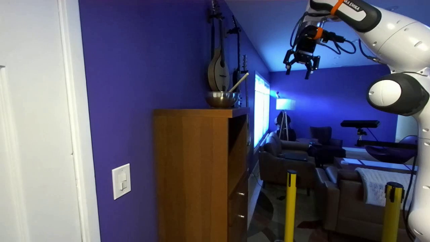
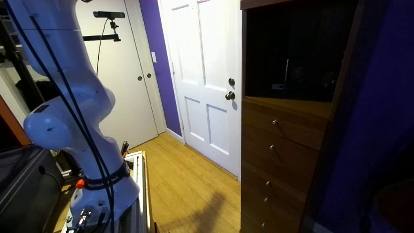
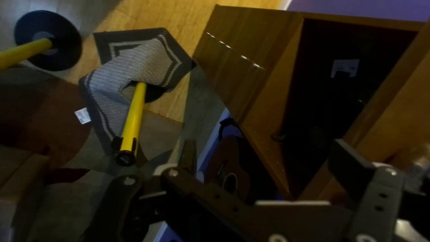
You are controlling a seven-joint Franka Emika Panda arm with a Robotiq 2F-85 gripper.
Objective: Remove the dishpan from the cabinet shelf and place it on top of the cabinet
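The raised arm (image 1: 399,42) arches over, its jaws spread apart and pointing downward.

Home living room: sofas (image 1: 356,215), floor lamp (image 1: 285,104), stringed instruments (image 1: 217,74) hung on purple wall (image 1: 144,60).

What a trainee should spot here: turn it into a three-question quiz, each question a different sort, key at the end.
1. Where does the metal bowl stand? A) on the floor; B) on top of the cabinet; C) on a sofa.
2. True or false: the gripper is open and holds nothing.
3. Fill in: directly below the cabinet's open compartment are ____.
Key: 1 B; 2 true; 3 drawers.
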